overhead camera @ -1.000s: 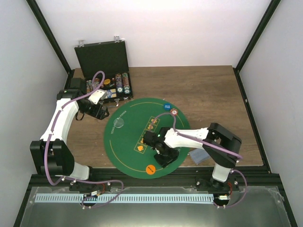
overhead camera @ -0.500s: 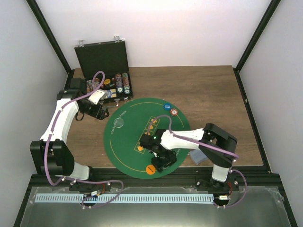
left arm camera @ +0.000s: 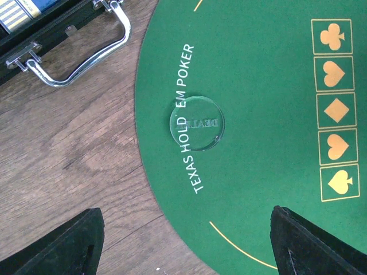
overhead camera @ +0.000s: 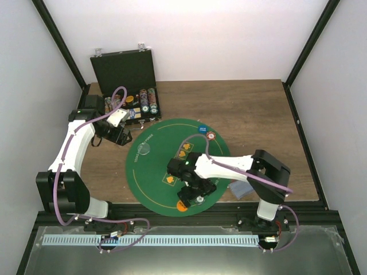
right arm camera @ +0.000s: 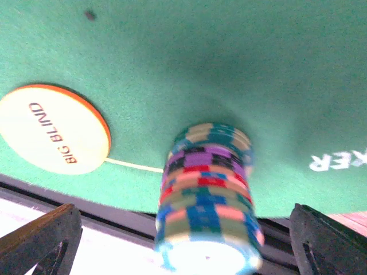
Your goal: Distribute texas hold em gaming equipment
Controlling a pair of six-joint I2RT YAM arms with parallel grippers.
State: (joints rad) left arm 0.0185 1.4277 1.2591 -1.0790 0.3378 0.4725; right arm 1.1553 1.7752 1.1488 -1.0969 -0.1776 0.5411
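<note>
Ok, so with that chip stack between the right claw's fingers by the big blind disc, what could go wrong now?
The chip stack is tall and stands between the fingers of the open right claw; a brush as the claw lifts away could topple it. It is close to the green mat's near edge, so spilled chips might roll off the front. The Big Blind disc lies right beside it and could get knocked.

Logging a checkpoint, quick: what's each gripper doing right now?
Left gripper: open, holding nothing.
Right gripper: open, jaws on either side of a chip stack, not touching it.
</note>
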